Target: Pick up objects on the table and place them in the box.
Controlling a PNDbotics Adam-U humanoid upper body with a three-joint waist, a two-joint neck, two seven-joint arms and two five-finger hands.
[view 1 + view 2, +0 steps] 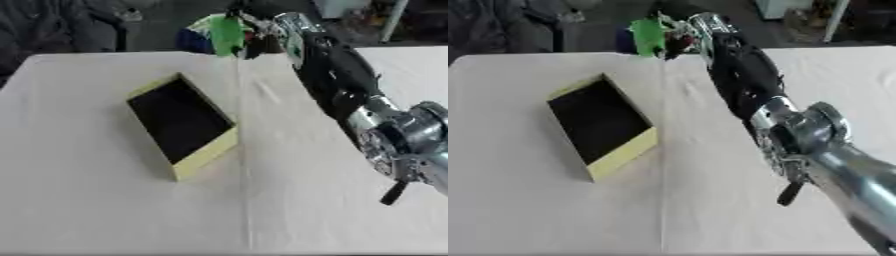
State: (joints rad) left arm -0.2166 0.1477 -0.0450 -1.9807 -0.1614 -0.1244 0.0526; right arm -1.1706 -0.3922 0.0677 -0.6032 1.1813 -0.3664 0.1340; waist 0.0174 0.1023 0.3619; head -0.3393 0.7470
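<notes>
Right robot hand (677, 36) reached to the desk's (87, 200) far edge, fingers apparently curled on a green object (647, 35), though blurred. Box (182, 125) lay nearer and left of it, long axis slanting near-right. Left out of sight.

we see a yellow box (206, 152) with a black inside on a white table (87, 200), a green object (226, 35) at twelve o'clock.

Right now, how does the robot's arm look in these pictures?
Only the right arm shows. Its forearm is wrapped in a black cover; the elbow joint is shiny silver metal, round, with a small black lever below. The right hand is silver and dark, details blurred.
</notes>
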